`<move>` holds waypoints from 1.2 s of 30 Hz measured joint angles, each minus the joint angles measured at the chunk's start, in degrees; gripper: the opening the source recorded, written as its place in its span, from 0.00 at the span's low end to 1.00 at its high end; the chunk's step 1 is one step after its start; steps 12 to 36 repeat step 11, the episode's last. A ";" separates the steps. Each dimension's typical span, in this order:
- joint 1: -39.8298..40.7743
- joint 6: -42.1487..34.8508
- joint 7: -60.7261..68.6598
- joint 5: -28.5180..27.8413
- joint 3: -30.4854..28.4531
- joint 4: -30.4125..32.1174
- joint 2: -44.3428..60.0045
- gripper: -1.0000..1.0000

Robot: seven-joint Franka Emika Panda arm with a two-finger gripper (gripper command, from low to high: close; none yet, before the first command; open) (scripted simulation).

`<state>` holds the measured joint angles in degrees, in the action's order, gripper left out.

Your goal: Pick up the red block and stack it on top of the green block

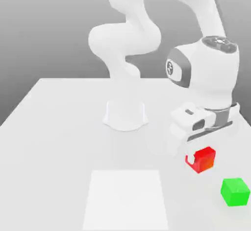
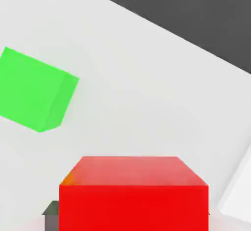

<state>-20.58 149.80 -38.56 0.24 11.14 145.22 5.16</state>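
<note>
Above the plain white table (image 1: pixel 59 127), the white two-finger gripper (image 1: pixel 198 160) holds the small bright red cube (image 1: pixel 205 159) clamped between its closed fingers.

Near it toward the exterior view's right rests the small bright green cube (image 1: pixel 235 192), apart from the red one, nothing between them. The arm bends over with its hand pointing down. A pale square patch (image 1: pixel 126 199) lies on the table at the exterior view's front centre. From the hand view, the red cube (image 2: pixel 133 195) sits close, the green cube (image 2: pixel 34 90) beyond.
</note>
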 joint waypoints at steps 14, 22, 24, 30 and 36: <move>-4.49 6.27 -1.60 -7.83 -0.92 -6.42 12.54 1.00; -4.49 6.27 -1.60 -7.83 -0.92 -6.42 12.54 1.00; -4.49 6.27 -1.60 -7.83 -0.92 -6.42 12.54 1.00; -4.49 6.27 -1.60 -7.83 -0.92 -6.42 12.54 1.00; -4.49 6.27 -1.60 -7.83 -0.92 -6.42 12.54 1.00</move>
